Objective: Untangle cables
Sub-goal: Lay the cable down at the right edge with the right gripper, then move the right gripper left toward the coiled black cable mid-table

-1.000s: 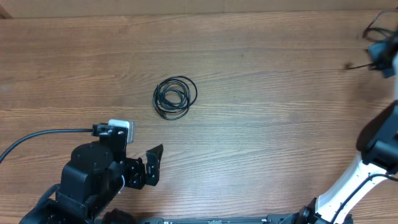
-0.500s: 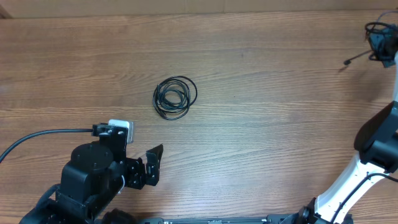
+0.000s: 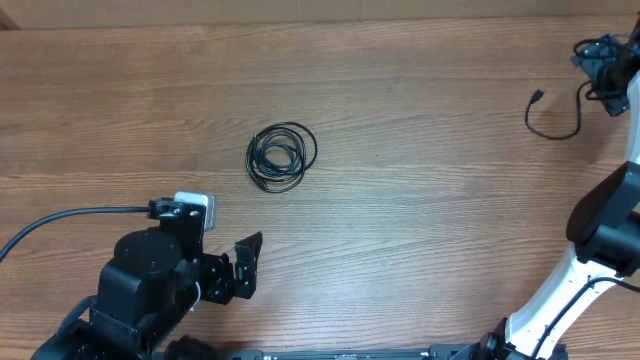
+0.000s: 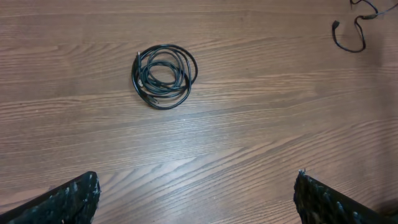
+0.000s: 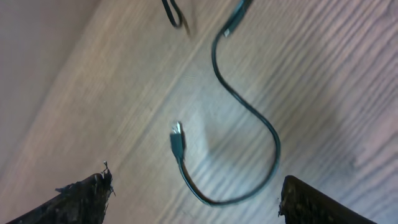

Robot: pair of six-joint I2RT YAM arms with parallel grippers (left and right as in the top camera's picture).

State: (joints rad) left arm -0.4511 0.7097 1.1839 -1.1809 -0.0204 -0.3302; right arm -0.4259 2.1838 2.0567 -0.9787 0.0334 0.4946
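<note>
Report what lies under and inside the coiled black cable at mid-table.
The coiled cable lies flat on the wooden table. Only bare wood shows through its loops, in both the overhead and left wrist views. Whatever sits directly beneath the strands is covered.

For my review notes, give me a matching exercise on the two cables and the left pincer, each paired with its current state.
Things:
1. coiled cable
2. loose cable
3. left pincer

States:
A. open, holding nothing
B. wound into a small ring
C. looped at the right gripper, plug end free

Pairs: 1-B, 2-C, 3-A
</note>
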